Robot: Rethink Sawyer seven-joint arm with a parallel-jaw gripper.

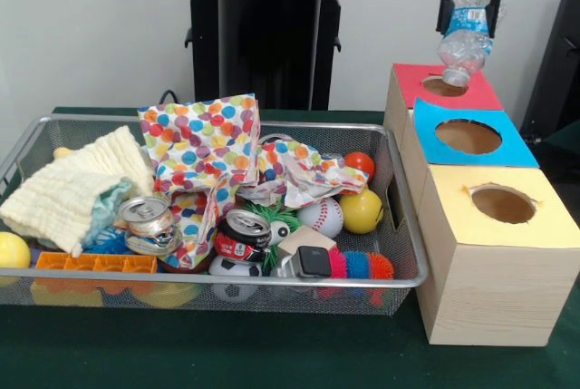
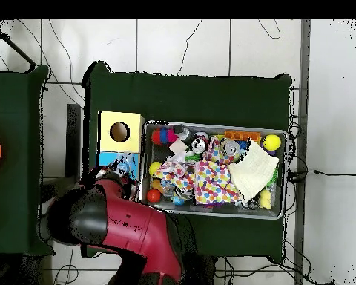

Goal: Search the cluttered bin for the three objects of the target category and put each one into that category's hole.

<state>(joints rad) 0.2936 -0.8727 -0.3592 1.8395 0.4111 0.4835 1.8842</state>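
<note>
— Beside the wire bin (image 1: 399, 226), what hangs over the boxes?
— Above the blue-topped box, the gripper (image 1: 469, 4) is clamped on a plastic bottle (image 1: 464, 44), neck down, just over the hole (image 1: 444, 86).

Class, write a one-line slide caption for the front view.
Gripper holds a plastic bottle over the blue box's hole.

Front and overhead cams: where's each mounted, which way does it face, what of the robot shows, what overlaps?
Front view: across the table, facing the robot; gripper holds a plastic bottle above the blue-topped box.
Overhead view: above, looking straight down; the red arm enters from the bottom.
Shared: wire bin, yellow-topped box, polka-dot paper.
</note>
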